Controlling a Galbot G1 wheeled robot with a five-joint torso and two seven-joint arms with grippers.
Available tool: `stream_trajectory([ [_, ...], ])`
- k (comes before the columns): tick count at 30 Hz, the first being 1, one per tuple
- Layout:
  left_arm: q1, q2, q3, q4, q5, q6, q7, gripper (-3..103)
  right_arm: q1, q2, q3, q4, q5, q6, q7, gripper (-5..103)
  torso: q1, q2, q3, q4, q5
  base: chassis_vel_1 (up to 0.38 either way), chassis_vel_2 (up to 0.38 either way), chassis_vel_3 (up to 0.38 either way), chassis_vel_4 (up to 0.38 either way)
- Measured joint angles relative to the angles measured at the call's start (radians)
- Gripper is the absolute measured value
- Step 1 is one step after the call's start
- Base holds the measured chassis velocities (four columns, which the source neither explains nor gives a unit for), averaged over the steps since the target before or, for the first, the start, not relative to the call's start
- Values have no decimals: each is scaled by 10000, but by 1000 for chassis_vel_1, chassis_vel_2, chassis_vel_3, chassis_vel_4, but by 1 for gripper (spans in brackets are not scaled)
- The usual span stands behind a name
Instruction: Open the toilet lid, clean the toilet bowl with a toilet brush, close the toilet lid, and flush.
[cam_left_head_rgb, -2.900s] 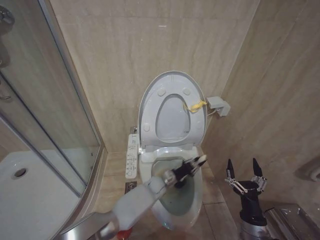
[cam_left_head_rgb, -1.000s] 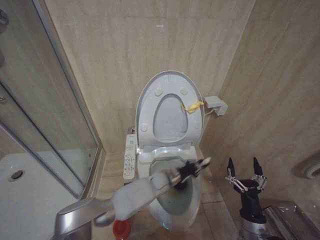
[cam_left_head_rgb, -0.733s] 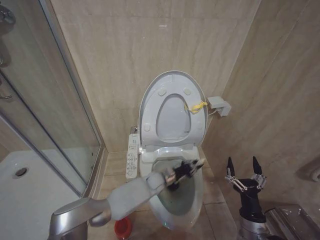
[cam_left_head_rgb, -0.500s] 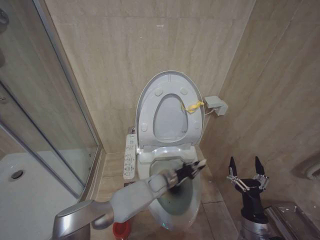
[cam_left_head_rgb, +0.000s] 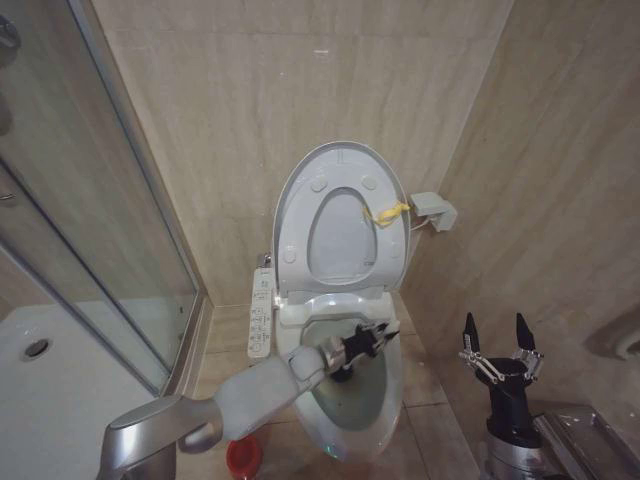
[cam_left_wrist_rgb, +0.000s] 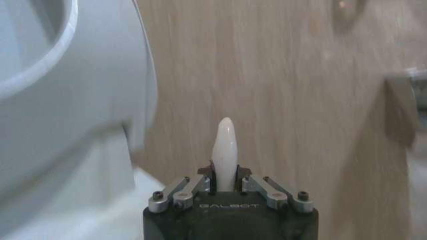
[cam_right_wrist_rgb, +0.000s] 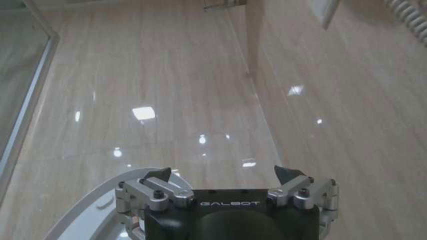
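Note:
The toilet lid (cam_left_head_rgb: 340, 215) stands upright against the wall, with the ring seat raised against it and a yellow tag (cam_left_head_rgb: 386, 212) at its edge. Below it the toilet bowl (cam_left_head_rgb: 355, 405) lies uncovered. My left gripper (cam_left_head_rgb: 372, 338) reaches over the bowl's far half, shut on the toilet brush (cam_left_head_rgb: 393, 327). In the left wrist view the brush's white stick handle (cam_left_wrist_rgb: 225, 140) pokes out past the shut left gripper (cam_left_wrist_rgb: 225, 175); its bristle end is hidden. The red holder (cam_left_head_rgb: 243, 455) stands on the floor left of the bowl. My right gripper (cam_left_head_rgb: 497, 342) (cam_right_wrist_rgb: 223, 174) waits open, fingers up, right of the toilet.
A long white button panel (cam_left_head_rgb: 262, 312) runs along the toilet's left side. A glass shower door (cam_left_head_rgb: 90, 230) and a white shower tray (cam_left_head_rgb: 40, 400) take up the left. A small grey box (cam_left_head_rgb: 433, 211) hangs on the right wall, near the lid.
My left gripper has lowered the brush a little over the bowl. The camera swayed slightly. The right arm stays parked.

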Motion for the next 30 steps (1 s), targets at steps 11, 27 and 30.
stream_trajectory([
  [11,318,-213,-179,439,314,-287,112,21,-79,13,17,149,155,-53,-60,100,-1,1,-1,-3,1,7,14,0,1],
  [27,-50,-273,-296,82,161,-422,250,21,-101,40,170,221,193,-74,72,100,1,0,0,-6,2,0,0,0,0],
  [30,-122,-623,-662,28,168,-514,238,21,-148,72,152,221,215,-34,-23,100,-1,2,-3,-27,-6,0,0,0,0],
])
